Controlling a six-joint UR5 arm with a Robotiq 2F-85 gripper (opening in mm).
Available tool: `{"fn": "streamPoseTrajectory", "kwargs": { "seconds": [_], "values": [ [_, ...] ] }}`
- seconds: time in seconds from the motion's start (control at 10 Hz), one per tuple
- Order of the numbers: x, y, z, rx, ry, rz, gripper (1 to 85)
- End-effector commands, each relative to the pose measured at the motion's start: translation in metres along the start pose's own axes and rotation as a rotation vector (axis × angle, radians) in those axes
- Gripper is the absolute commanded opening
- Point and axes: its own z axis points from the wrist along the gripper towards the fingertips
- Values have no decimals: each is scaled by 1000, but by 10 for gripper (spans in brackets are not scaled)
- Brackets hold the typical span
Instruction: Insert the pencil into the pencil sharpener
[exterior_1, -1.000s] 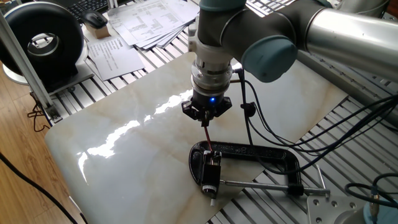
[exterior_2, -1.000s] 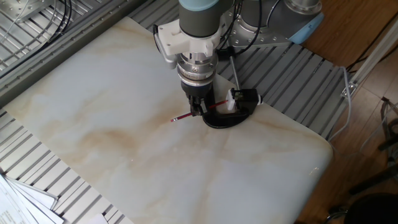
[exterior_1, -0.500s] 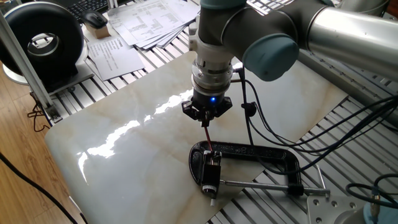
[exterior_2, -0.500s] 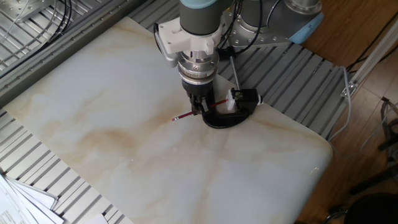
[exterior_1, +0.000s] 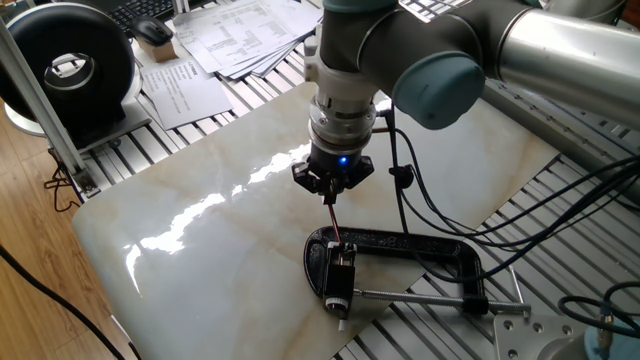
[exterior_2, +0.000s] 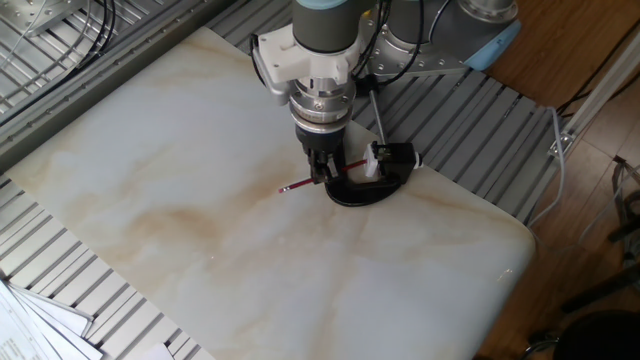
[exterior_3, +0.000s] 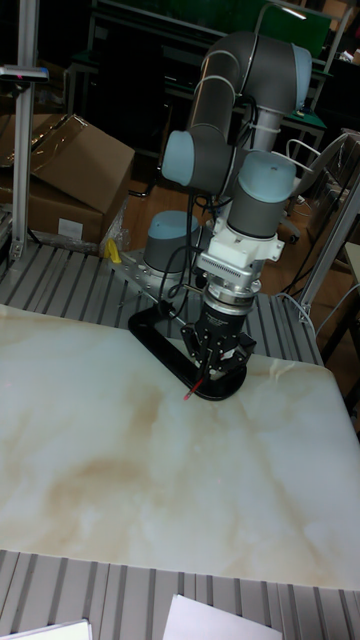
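Note:
My gripper (exterior_1: 332, 188) points straight down at the marble slab and is shut on the thin dark red pencil (exterior_1: 336, 225). The pencil lies nearly level. Its far end reaches the small black pencil sharpener (exterior_1: 340, 272), which is held in the black clamp (exterior_1: 420, 248). In the other fixed view the gripper (exterior_2: 320, 172) holds the pencil (exterior_2: 296, 185) near its middle; the free end sticks out left, and the other end points at the sharpener (exterior_2: 388, 156). In the tall view the gripper (exterior_3: 212, 366) hides the sharpener, and only the pencil's tip (exterior_3: 188, 396) shows.
The clamp's steel screw rod (exterior_1: 430, 298) runs right, across the slab's edge. Black cables (exterior_1: 420, 200) hang from the arm over the clamp. Papers (exterior_1: 240, 35) and a black round device (exterior_1: 70, 65) lie beyond the slab. The slab's edge (exterior_2: 510, 260) is near the clamp.
Gripper and pencil have crept a few pixels toward the sharpener; the pencil's free end has shifted right in the other fixed view. Clamp and sharpener have not moved.

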Motion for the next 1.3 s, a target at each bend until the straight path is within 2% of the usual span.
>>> {"fn": "streamPoseTrajectory", "kwargs": {
  "seconds": [0.0, 0.6, 1.0, 1.2],
  "values": [
    [6, 4, 1, -15, 9, 9, 13],
    [8, 4, 3, -36, 13, 2, 13],
    [4, 3, 3, -34, 4, 1, 13],
    [1, 3, 3, -36, -7, -29, 63]
  ]
}}
